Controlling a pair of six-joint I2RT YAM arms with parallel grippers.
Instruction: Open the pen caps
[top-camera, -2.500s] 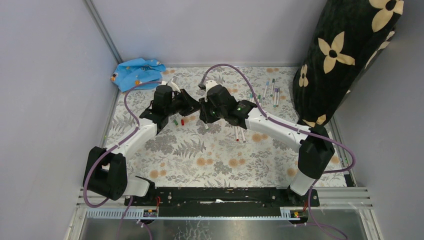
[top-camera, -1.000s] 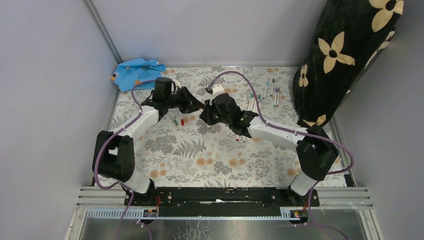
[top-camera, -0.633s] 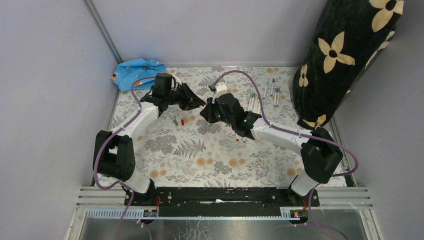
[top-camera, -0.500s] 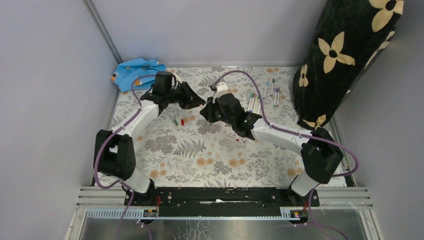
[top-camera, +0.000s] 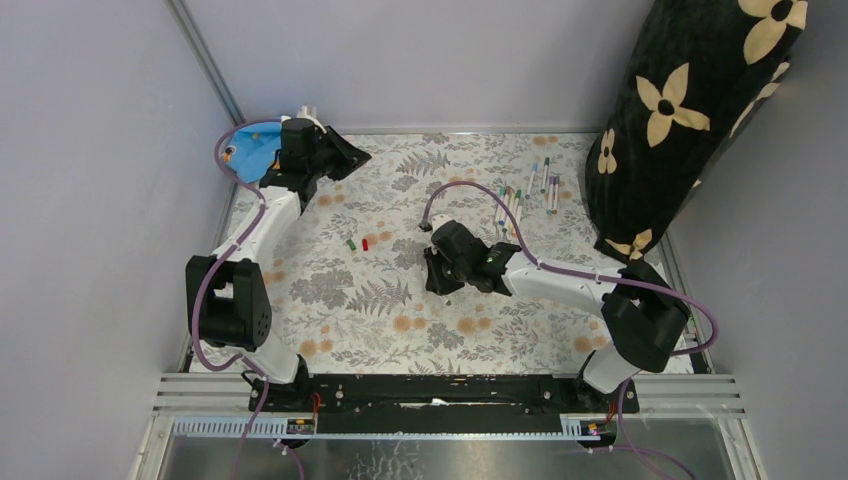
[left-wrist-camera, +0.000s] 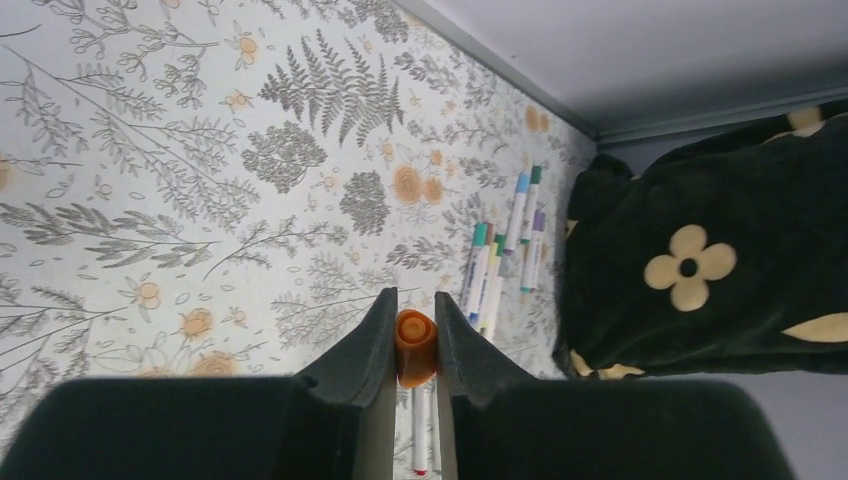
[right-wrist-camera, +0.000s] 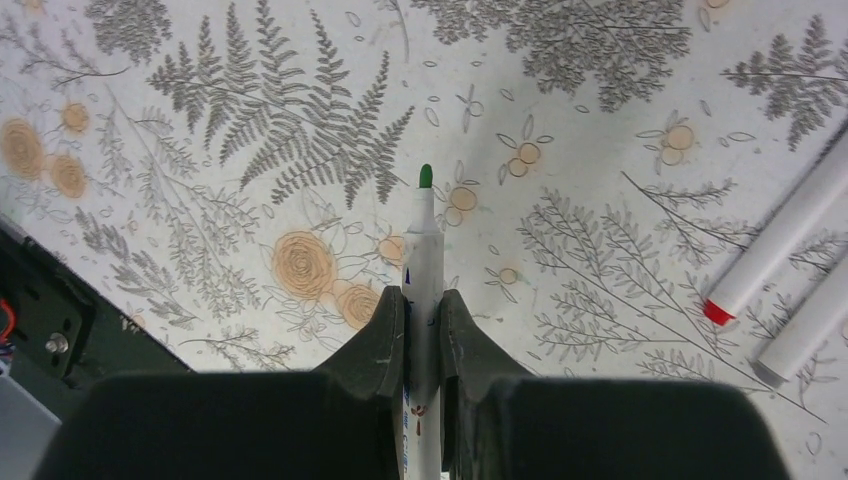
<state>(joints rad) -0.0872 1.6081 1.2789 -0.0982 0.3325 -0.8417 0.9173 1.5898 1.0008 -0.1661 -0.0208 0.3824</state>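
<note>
Pen cap (left-wrist-camera: 415, 345) sits between left fingers (left-wrist-camera: 370, 350); pen (right-wrist-camera: 425, 240) between right fingers (right-wrist-camera: 383, 345).

I see a surface (top-camera: 400, 325) covered in a pale print of grey ferns and orange flowers. In its far left corner lies a crumpled blue cloth (top-camera: 252, 148), partly hidden. At the far right a tall black bolster (top-camera: 690, 110) with cream flowers rises out of view. Plain grey walls (top-camera: 430, 60) enclose three sides. A black rail (top-camera: 440, 388) runs along the near edge.

The pens (top-camera: 549, 192) were found grouped far right beside the bolster (top-camera: 690, 110), two pen caps (top-camera: 365, 243) mid-table, the cloth (top-camera: 252, 150) far left.
</note>
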